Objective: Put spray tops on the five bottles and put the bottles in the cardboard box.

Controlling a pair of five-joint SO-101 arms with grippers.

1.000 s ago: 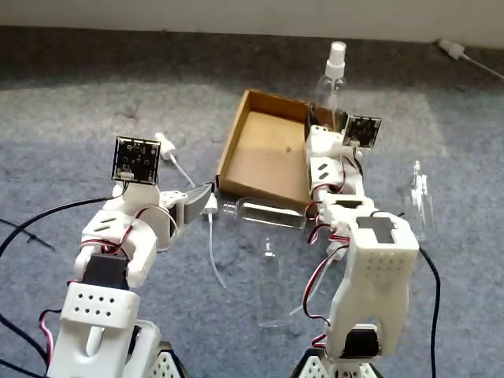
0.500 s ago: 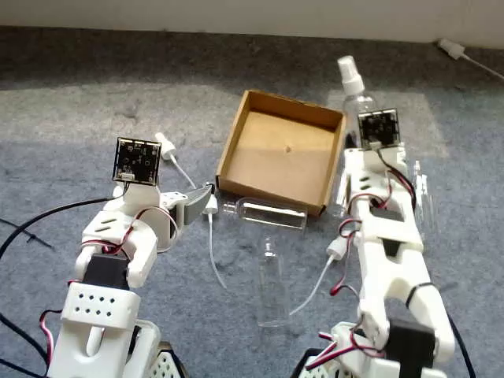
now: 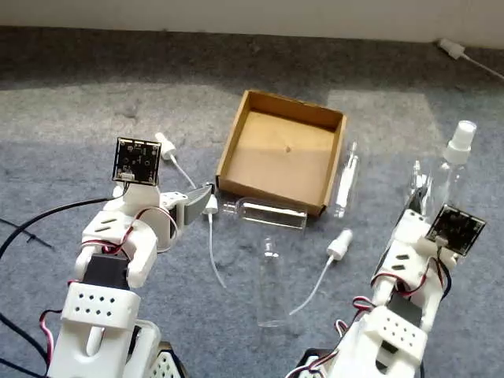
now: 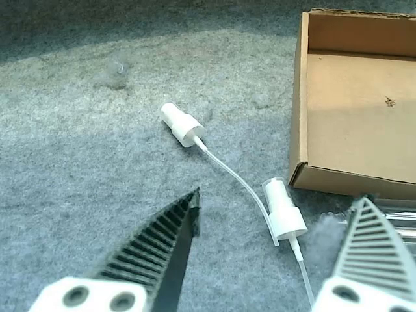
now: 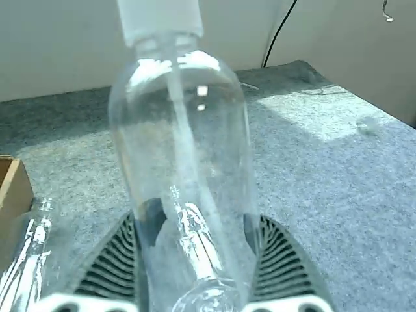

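Grey worktop (image 3: pixel 87 102), R of cardboard box (image 3: pixel 228 153): my R fingers (image 5: pixel 104 273) clamp capped bottle (image 5: pixel 179 143) low (prob. light, slick); L fingers (image 4: pixel 162 247) open, empty.

The left gripper (image 4: pixel 279 195) hangs over grey carpet (image 4: pixel 84 149) with its two ribbed fingers (image 4: pixel 170 231) spread wide apart. Between the fingertips lies a white spray top (image 4: pixel 284 211), its thin tube running back toward the gripper. A second spray top (image 4: pixel 182 123) lies farther off, its tube curving toward the first. Just beyond the nearer top stands the corner of the cardboard box (image 4: pixel 338 179), with part of a clear bottle (image 4: pixel 400 209) against its wall
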